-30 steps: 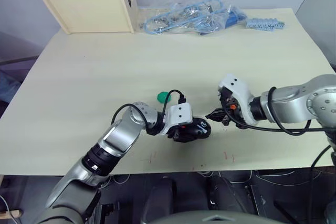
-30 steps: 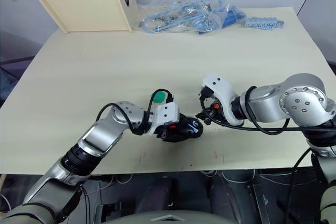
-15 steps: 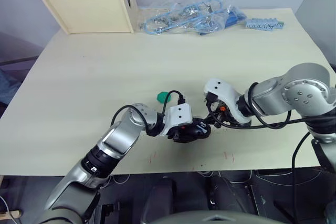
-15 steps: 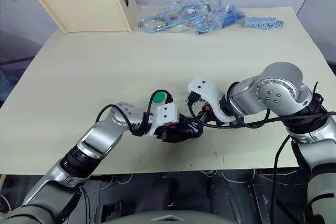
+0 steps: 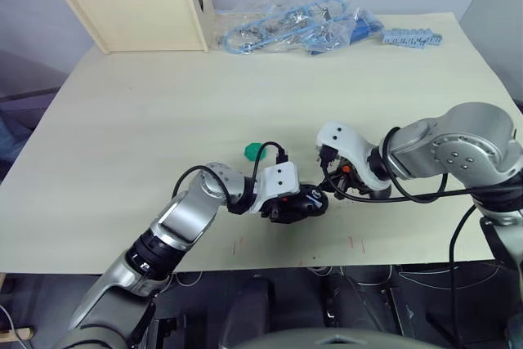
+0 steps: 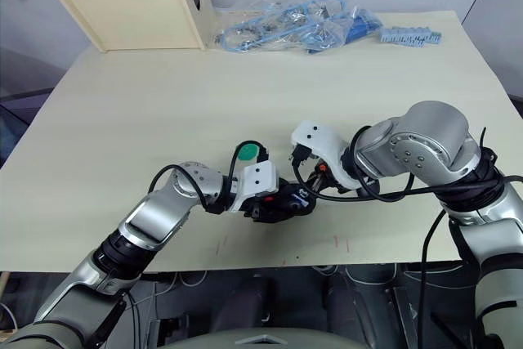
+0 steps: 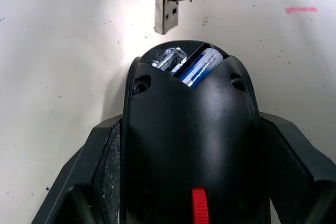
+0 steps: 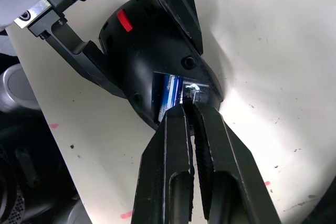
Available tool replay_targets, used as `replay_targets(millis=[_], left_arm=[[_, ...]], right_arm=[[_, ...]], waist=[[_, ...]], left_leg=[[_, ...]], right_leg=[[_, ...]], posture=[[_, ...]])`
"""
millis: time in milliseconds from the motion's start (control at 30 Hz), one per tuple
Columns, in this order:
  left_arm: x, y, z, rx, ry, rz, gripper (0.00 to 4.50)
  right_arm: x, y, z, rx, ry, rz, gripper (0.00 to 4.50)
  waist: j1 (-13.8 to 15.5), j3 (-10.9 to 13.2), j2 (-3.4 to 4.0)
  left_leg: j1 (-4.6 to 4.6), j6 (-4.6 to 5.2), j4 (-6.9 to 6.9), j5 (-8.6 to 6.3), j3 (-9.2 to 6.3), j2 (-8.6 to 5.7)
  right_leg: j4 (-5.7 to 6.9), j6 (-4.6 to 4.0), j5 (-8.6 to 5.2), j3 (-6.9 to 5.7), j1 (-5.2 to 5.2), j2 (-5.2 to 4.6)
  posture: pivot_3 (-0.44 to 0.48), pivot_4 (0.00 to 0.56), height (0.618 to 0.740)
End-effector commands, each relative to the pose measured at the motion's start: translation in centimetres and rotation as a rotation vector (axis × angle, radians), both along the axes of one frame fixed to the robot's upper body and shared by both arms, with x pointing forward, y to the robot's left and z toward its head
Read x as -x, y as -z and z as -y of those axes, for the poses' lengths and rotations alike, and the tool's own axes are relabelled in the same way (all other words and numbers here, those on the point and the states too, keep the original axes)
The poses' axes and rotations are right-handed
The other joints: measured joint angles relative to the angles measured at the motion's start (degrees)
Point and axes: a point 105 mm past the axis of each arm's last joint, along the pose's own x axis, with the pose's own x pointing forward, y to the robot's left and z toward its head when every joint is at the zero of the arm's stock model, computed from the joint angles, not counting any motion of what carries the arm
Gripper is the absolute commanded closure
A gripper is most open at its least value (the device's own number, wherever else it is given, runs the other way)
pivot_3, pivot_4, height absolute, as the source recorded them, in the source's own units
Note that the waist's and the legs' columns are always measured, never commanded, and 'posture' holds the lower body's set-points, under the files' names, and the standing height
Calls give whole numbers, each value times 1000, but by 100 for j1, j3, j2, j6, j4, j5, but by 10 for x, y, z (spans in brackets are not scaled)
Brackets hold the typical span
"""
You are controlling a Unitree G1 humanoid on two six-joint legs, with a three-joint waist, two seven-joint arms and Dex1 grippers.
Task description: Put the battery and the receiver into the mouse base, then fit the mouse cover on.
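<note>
My left gripper (image 5: 294,204) is shut on the mouse base (image 5: 310,199), holding it low over the table near the front edge. The base is a black shell with a red part (image 7: 198,205). The blue battery (image 7: 199,65) lies in its open rear compartment. My right gripper (image 8: 188,109) is shut on the receiver (image 7: 166,17), a small dongle whose metal plug points at the empty slot beside the battery, a short gap away. The mouse cover is partly in view under my right wrist.
A green disc (image 5: 255,151) lies just behind the left wrist. Two pale wooden boxes (image 5: 135,10) stand at the back left, with a plastic bag of blue cables (image 5: 294,22) and a blue strip (image 5: 413,37) along the back edge. Red marks (image 5: 355,243) line the front edge.
My right gripper has moved left with the receiver, closing up to the rear of the mouse base. The left gripper and base have stayed put.
</note>
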Motion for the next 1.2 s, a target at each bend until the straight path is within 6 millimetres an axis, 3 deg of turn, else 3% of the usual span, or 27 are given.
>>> replay_targets(millis=[33,700,1200], left_arm=[[9,8,3,-18,22,-27,1544],[16,10,-1,-25,26,-54,1544],[15,13,-4,-35,19,-56,1544]], right_arm=[[1,-9,-4,-17,-21,28,4500],[8,-5,-9,27,-81,-34,4500],[-5,4,-13,69,-31,-34,4500]], waist=[[2,0,0],[-16,1,1],[-21,1,2]], left_leg=[[0,0,0,0,0,0],[0,0,-1,0,-39,-1],[0,0,-1,0,-41,-2]], right_leg=[[0,0,0,0,0,0],[-1,-1,-1,-9,0,0],[0,-1,-1,-10,0,1]], posture=[[0,150,740],[0,150,740],[0,150,740]])
